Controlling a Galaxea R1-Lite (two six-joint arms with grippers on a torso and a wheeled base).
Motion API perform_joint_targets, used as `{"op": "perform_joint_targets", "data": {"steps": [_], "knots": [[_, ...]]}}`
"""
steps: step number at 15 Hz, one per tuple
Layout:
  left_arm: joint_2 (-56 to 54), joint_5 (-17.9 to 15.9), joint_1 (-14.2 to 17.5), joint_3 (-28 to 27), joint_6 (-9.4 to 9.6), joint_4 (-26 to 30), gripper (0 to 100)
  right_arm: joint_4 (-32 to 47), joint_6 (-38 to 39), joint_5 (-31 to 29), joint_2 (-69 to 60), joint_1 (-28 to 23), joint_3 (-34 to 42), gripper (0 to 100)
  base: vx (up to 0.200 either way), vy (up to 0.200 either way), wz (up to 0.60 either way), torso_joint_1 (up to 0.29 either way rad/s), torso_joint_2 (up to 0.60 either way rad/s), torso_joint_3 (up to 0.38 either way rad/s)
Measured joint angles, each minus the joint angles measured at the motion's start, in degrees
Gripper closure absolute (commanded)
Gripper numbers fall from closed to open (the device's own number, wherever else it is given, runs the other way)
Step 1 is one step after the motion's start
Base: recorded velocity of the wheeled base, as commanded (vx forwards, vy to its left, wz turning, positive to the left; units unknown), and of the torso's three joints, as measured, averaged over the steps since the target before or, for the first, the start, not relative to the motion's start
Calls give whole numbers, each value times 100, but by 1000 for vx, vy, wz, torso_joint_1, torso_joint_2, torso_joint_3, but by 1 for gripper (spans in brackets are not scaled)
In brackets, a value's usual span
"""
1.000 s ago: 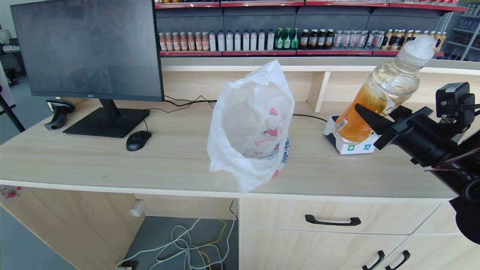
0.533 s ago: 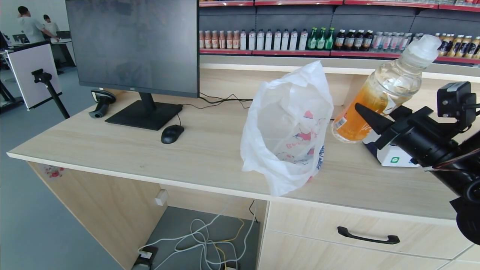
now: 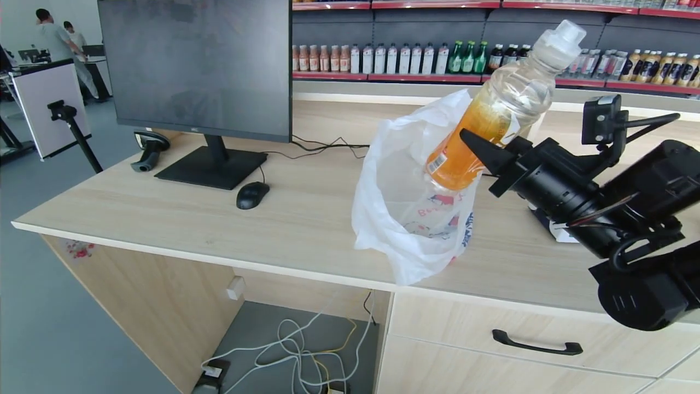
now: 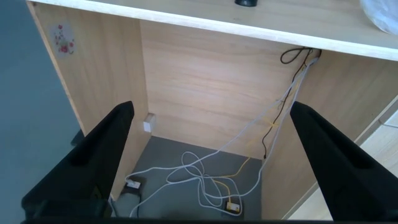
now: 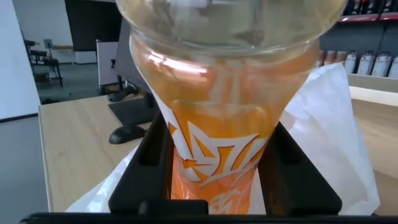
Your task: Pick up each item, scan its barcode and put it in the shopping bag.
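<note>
One bottle (image 3: 495, 109) of orange drink is clamped between the fingers of your right end effector (image 3: 471, 146). It is tilted, with its white cap leaning toward 1 o'clock and its labelled base lowest. The base hangs at the 1 o'clock side of the shopping bag (image 3: 407, 230), by the bag's open mouth. You cannot tell whether it touches the plastic. The white bag stands upright near the front edge of the counter (image 3: 273, 224). From the bag, a black mouse (image 3: 252, 195) lies at 9 o'clock and a dark monitor (image 3: 197, 65) stands at 10 o'clock. A white scanner box (image 3: 551, 229) sits at 3 o'clock, partly behind the arm. Your left end effector (image 4: 208, 155) hangs low in front of the counter with its fingers wide apart and nothing between them. It faces the open space underneath, where loose cables (image 4: 205, 180) lie on the floor.
</note>
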Motion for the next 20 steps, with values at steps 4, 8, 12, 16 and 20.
{"op": "perform_joint_targets", "data": {"steps": [4, 8, 12, 16, 20], "knots": [[0, 0, -7, 0, 9, 0, 0, 497, 239, 183, 516, 193, -605, 100, 0, 0, 0, 0, 0, 0], [0, 0, -7, 0, 9, 2, 0, 878, 195, 394, 975, 230, -1158, 100, 0, 0, 0, 0, 0, 0], [0, 0, -7, 0, 11, -15, 0, 994, 39, 534, 1320, 272, -1423, 100, 0, 0, 0, 0, 0, 0], [0, 0, -7, 0, 17, -28, 0, 996, -262, 807, 1563, 272, -1404, 100, 0, 0, 0, 0, 0, 0], [0, 0, -7, 0, 17, -35, 0, 1075, -282, 1005, 1662, 294, -1409, 100, 0, 0, 0, 0, 0, 0]]}}
